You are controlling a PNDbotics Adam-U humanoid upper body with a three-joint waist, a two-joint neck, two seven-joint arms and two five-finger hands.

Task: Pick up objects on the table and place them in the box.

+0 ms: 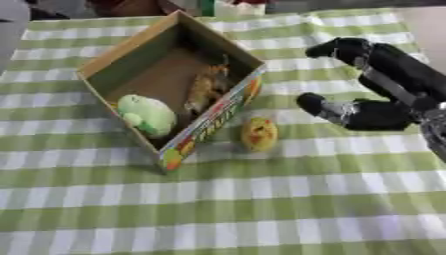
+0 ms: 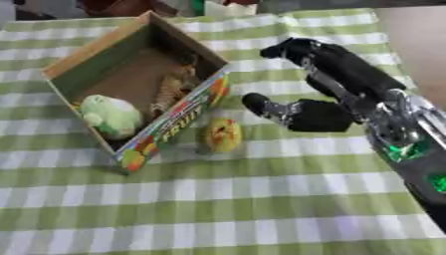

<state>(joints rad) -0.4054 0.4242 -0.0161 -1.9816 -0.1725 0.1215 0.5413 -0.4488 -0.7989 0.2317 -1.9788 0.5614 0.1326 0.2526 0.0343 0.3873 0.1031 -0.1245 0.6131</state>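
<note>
Yellow toy (image 1: 259, 133) lies on the checked cloth (image 1: 261, 209) just beside the box (image 1: 131, 50), which holds a green toy (image 1: 146, 114). Right hand (image 2: 318, 99) hovers nearby, fingers spread, holding nothing.

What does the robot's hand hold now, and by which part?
Nothing. The right hand is open above the cloth, apart from the yellow toy beside the box.

The right hand (image 2: 322, 94) hangs spread beside the box (image 2: 178, 119), near a yellow toy (image 2: 223, 134).
</note>
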